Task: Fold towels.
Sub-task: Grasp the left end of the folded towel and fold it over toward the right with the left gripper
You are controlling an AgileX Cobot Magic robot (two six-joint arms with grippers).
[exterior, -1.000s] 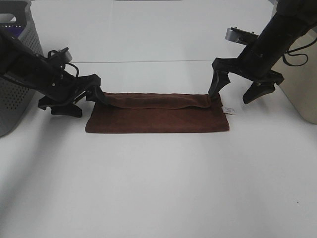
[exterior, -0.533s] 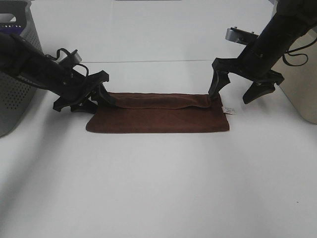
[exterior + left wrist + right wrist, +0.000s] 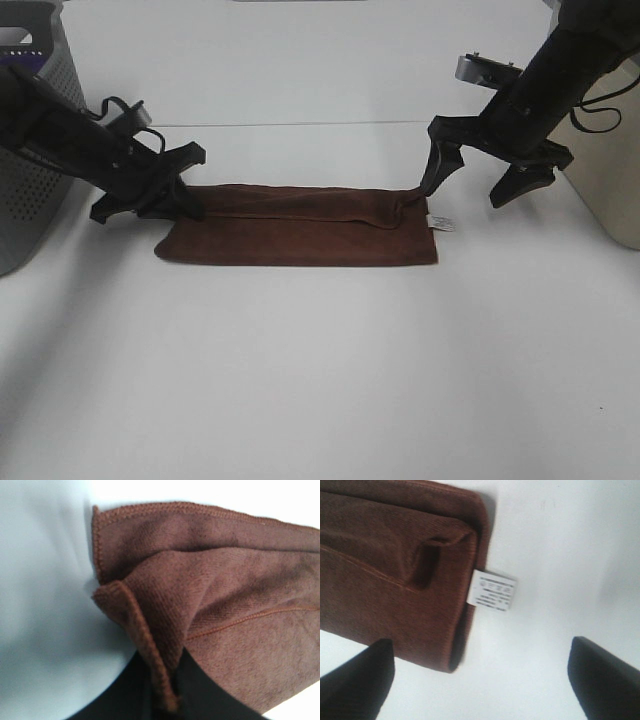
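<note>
A brown towel (image 3: pixel 300 228) lies folded into a long strip across the middle of the white table. My left gripper (image 3: pixel 186 204) is shut on the towel's rear left corner; the left wrist view shows the cloth (image 3: pixel 240 580) pinched between the black fingers (image 3: pixel 200 700). My right gripper (image 3: pixel 462 196) is open at the towel's right end, one finger by the rear right corner and the other off the cloth. The right wrist view shows that end (image 3: pixel 395 555) with its white label (image 3: pixel 492 591) and both fingertips (image 3: pixel 360 680) apart.
A grey perforated basket (image 3: pixel 30 150) stands at the left edge, close behind my left arm. A beige container (image 3: pixel 610 170) stands at the right edge beside my right arm. The table's front half is bare white surface.
My left gripper has moved left with the corner, and the whole towel has slid left with it. The right gripper has stayed in place and open.
</note>
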